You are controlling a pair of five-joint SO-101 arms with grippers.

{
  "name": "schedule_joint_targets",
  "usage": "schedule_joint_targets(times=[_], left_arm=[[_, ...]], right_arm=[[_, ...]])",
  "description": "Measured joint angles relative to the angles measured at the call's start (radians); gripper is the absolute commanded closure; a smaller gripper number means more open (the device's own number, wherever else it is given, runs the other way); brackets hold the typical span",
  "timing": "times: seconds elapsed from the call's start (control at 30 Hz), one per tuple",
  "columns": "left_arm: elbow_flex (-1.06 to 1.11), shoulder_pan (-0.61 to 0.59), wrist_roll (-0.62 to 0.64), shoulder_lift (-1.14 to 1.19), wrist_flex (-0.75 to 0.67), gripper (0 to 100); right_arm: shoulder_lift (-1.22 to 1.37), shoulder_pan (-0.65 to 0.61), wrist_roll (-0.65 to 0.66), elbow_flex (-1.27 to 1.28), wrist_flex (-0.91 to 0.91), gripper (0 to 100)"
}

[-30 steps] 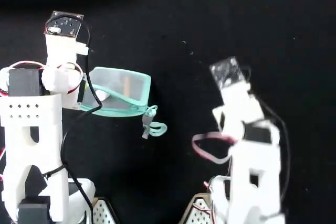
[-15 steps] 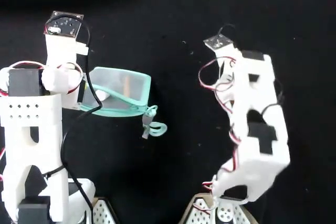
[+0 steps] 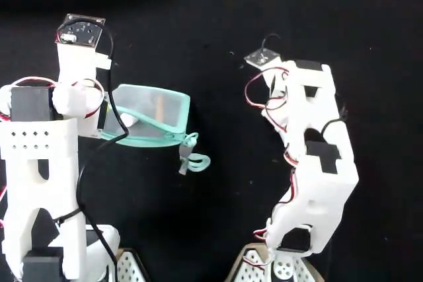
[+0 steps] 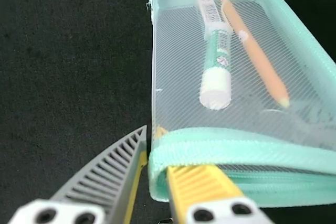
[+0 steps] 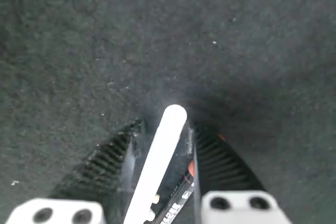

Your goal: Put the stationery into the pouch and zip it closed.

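Though translucent, ribbed mesh pouch (image 4: 178, 51)

I saw my left gripper (image 4: 156, 153) pinching the pouch (image 4: 178, 66) at its zipper rim. Inside the mesh lay a green-and-white marker (image 4: 216, 72) and an orange pencil (image 4: 254, 56), side by side, over the black table (image 4: 68, 51).

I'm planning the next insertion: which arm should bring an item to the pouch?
Right, I'd judge. The right gripper is open around a white pen, out over the table. The left gripper is pinching the pouch at one end, steadying it.
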Motion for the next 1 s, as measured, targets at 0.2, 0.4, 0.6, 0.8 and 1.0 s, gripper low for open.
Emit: schedule_joint_targets(times=[0.2,0.4,0.6,0.8,1.0], left_arm=[[0.0,0.0,0.0,0.0,0.0,97],[0.0,0.0,0.0,0.0,0.0,97],[0.0,0.0,0.0,0.0,0.0,97],[0.0,0.0,0.0,0.0,0.0,97],[0.0,0.0,0.0,0.0,0.0,97]], right_arm=[[0.031,0.0,0.043,-0.021,0.002,88.0],[0.063,0.002,0.051,-0.063,-0.002,98.9],[0.017,-0.003,0.051,-0.054,0.034,98.6],[-0.281,-0.052,0.051,0.121,0.041,98.6],[-0.698,-0.17,0.0,0.339,0.044,98.6]])
